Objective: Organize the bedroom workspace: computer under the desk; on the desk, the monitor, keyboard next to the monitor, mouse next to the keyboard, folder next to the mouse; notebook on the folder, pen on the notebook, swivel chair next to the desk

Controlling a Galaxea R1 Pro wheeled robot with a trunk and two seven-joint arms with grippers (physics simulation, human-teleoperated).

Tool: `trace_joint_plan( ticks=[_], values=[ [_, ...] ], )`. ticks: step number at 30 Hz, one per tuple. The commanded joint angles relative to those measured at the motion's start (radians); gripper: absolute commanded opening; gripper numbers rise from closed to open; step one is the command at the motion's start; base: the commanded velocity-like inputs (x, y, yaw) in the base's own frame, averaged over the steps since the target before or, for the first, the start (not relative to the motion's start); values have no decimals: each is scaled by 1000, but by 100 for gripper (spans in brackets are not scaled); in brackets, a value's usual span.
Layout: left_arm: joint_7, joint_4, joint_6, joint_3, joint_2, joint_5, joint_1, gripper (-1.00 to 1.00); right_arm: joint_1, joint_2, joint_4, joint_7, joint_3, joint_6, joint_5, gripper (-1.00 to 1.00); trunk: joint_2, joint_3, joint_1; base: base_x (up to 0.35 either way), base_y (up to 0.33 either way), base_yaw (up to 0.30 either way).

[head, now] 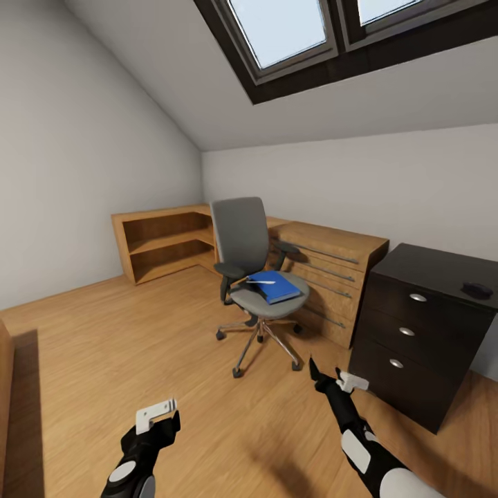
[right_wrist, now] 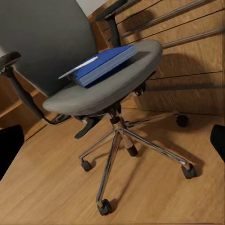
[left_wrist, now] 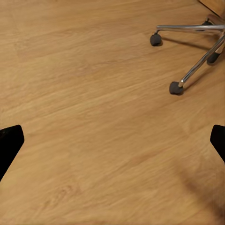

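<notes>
Facing a loft bedroom with a wood floor, I hold both arms low and forward. At the left, my left gripper (head: 158, 413) hangs over bare floor (head: 104, 346), jaws spread wide and empty. In the middle stands the swivel chair (head: 252, 277), well apart from me. On its grey seat lies the blue folder (head: 277, 286), with a slim white pen (head: 254, 281) on top. To the right, my right gripper (head: 330, 377) points toward the chair, jaws also spread and empty. Farthest right is the black desk (head: 432, 277), with the small black mouse (head: 477, 290) on it. I judge the step is reaching the folder: roll closer, come in level above the seat, and lift the stack without tipping it.
</notes>
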Motion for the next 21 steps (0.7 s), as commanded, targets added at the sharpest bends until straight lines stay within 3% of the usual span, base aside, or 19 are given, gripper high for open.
trace_joint_plan(
  ticks=[1, 7, 8, 9, 11, 14, 18, 21],
  values=[
    [8, 12, -15, -1, 0, 10, -1, 100, 8, 5, 1, 4, -6, -12, -1, 100, 7, 2, -4, -2, 0, 0],
    [5, 105, -155, 0, 2, 10, -1, 100, 82, 33, 23, -18, -6, -136, 15, 100, 49, 21, -27, 0, 0, 0],
    [4, 129, -184, 0, 3, 10, -1, 100, 101, 37, 51, -20, -6, -197, 19, 100, 56, 24, -31, 0, 0, 0],
    [3, 183, -217, 0, 7, 10, -1, 100, 122, 40, 138, -23, -6, -344, 24, 100, 63, 27, -35, 0, 0, 0],
    [3, 220, -230, 0, 10, 10, 0, 100, 128, 41, 184, -23, -6, -401, 25, 100, 77, 34, -42, 0, 0, 0],
    [2, 272, -271, 0, 14, 10, 4, 100, 133, 40, 233, -24, -7, -444, 25, 100, 98, 43, -54, 0, 0, 0],
    [-1, 383, -436, 0, 19, 10, 25, 100, 154, 36, 274, -26, -8, -462, 26, 100, 126, 55, -69, 0, 0, 0],
    [-2, 446, -509, 0, 19, 10, 30, 100, 169, 34, 280, -26, -8, -462, 26, 100, 147, 65, -81, 0, 0, 0]
  ],
)
